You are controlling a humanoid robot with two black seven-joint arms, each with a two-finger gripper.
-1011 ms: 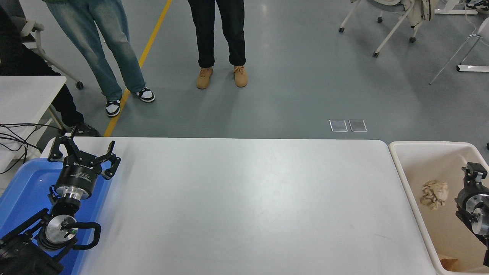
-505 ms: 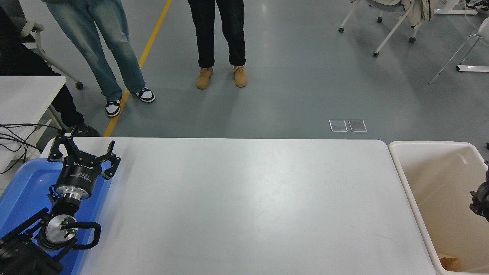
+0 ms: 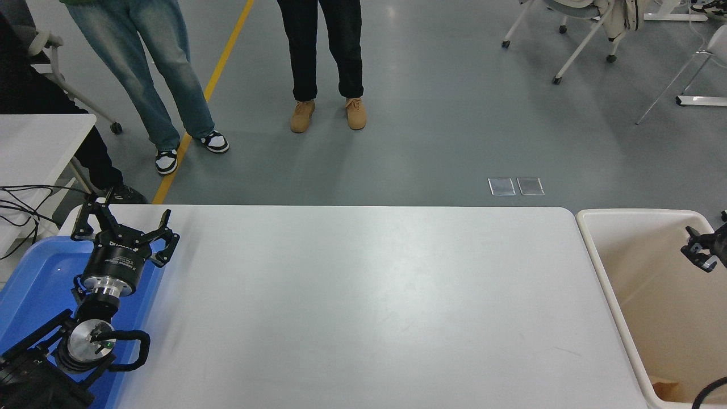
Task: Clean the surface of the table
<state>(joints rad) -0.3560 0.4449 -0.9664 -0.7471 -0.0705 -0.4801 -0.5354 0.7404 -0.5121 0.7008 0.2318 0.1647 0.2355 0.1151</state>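
Observation:
The table surface (image 3: 363, 301) is a wide, plain white top with nothing lying on it. My left gripper (image 3: 122, 227) is parked at the lower left with its fingers spread open and empty, hanging over the far end of a blue bin. Only a small black part of my right gripper (image 3: 701, 253) shows at the right edge, above the cream bin (image 3: 602, 272). Too little of it is in view to judge its state.
The blue bin (image 3: 34, 284) sits along the table's left end. The cream bin holds a brown paper scrap (image 3: 667, 391) at its near end. Two people's legs (image 3: 326, 57) stand beyond the far edge. A smaller white table (image 3: 40, 142) with cables is at the left.
My right gripper has risen higher above the cream bin, still at the right edge. The crumpled brown paper ball seen in that bin one second ago no longer shows.

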